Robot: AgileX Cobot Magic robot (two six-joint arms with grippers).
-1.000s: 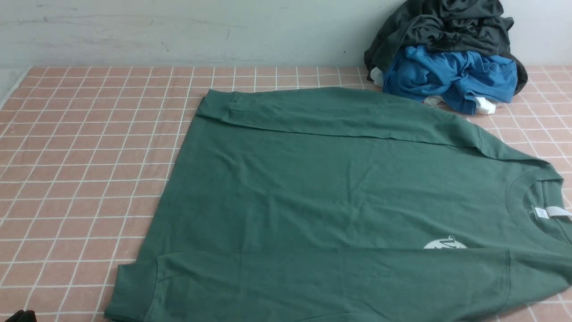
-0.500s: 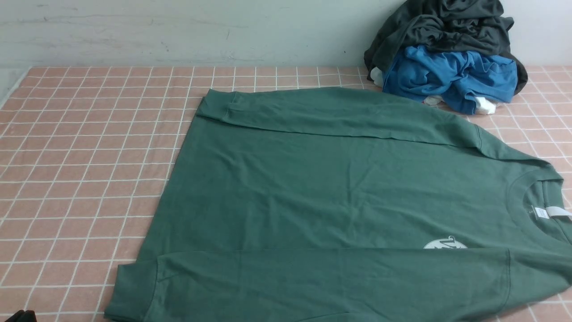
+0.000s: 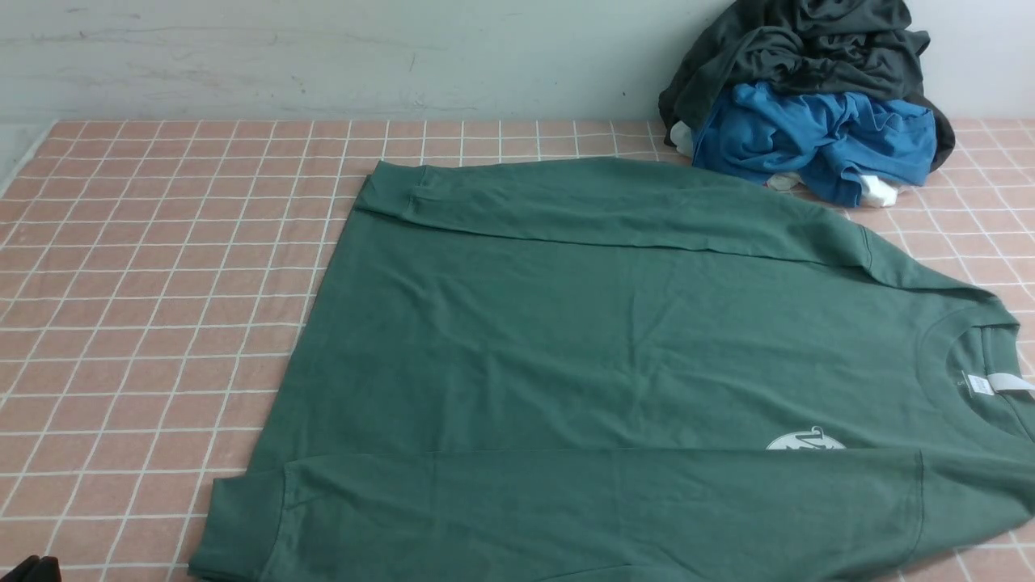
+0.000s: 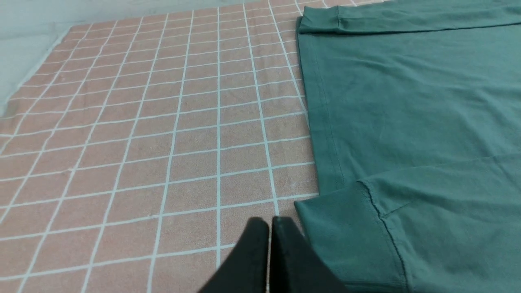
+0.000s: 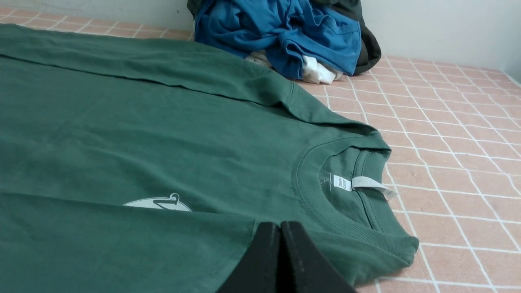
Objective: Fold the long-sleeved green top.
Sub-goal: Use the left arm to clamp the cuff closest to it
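At the near left corner of the front view, a dark sliver of the left arm [image 3: 31,570] sits where it did a second ago; nothing has changed. The left wrist view shows what the front view does not: the left fingers [image 4: 249,256] are pressed together, empty, over bare worktop [image 3: 145,283] just beside the near cuff [image 4: 346,240]. The top [image 3: 614,364] lies flat across the middle and right of the worktop, exactly where it lay before, hem to the left and collar [image 3: 942,380] to the right. One sleeve is folded along its far edge and the other along its near edge, covering the lower part of the white print [image 3: 804,442]. The right arm is outside the front view, but the right wrist view shows the right fingers [image 5: 302,264] closed on nothing, above the near shoulder close to the collar and its white label [image 5: 366,184]. At the far right, against the wall [image 3: 323,56], a grey garment [image 3: 808,48] is heaped on a blue garment [image 3: 817,141], just beyond the top's far shoulder.
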